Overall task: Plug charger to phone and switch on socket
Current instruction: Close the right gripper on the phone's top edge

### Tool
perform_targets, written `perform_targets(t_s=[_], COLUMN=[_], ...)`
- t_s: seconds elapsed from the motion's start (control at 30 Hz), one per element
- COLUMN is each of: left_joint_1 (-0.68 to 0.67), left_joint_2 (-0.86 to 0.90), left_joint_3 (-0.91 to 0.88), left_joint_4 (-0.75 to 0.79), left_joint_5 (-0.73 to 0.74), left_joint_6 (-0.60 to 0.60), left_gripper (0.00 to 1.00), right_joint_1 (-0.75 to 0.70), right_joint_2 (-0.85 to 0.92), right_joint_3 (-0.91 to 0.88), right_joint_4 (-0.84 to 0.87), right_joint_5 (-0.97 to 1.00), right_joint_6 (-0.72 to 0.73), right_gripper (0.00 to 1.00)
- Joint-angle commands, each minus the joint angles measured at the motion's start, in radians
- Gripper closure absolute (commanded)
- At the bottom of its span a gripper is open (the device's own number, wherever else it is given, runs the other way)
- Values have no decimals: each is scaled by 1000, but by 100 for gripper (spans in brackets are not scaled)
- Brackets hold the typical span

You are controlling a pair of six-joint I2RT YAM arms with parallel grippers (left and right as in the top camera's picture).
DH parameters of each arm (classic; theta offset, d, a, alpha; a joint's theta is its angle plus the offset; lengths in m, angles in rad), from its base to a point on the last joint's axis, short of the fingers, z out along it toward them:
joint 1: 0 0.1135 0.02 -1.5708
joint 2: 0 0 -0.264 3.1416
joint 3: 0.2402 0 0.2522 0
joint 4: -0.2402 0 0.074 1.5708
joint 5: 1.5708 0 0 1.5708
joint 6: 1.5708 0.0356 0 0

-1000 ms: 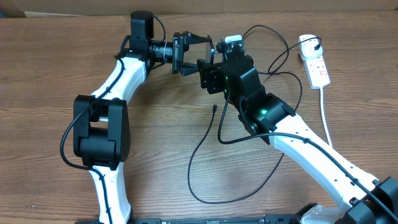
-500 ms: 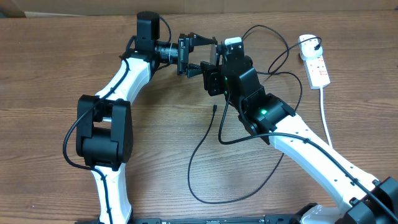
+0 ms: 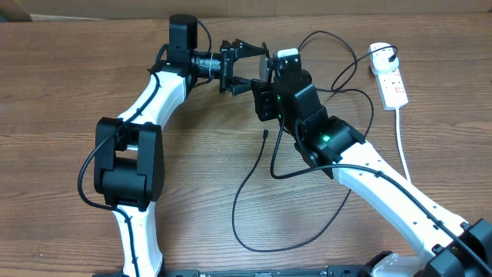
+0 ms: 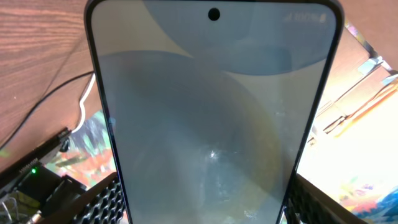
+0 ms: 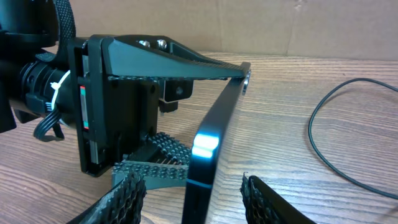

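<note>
The phone was pinched in the left hand and held up on its edge. The right hand had been drawn in closer around the phone's near end. Gaps were still seen on both sides, so nothing was gripped there yet. The charger was left lying on the tabletop, so plugging in was likely not begun.

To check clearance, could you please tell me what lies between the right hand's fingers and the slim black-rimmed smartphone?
Nothing: the right wrist view shows bare gaps either side of the slim black-rimmed smartphone, inside the right hand.
</note>
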Motion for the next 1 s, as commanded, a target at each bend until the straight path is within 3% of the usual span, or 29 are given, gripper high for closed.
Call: perform_targets(t_s=[0.0, 0.17, 0.97], left_joint_1=[-12, -20, -27], left_joint_2=[9, 9, 9], left_joint_3=[24, 24, 24], left_joint_4=[4, 4, 4], left_joint_5=[8, -2, -24], left_joint_6=[48, 63, 160], left_gripper=[46, 46, 46], right_joint_1=[8, 8, 8], right_joint_2=[0, 0, 0], right_joint_3=[27, 27, 27], right_joint_4=[2, -5, -36], right_joint_5=[-32, -32, -35], right_joint_6=[0, 3, 3], right_gripper=[50, 56, 65])
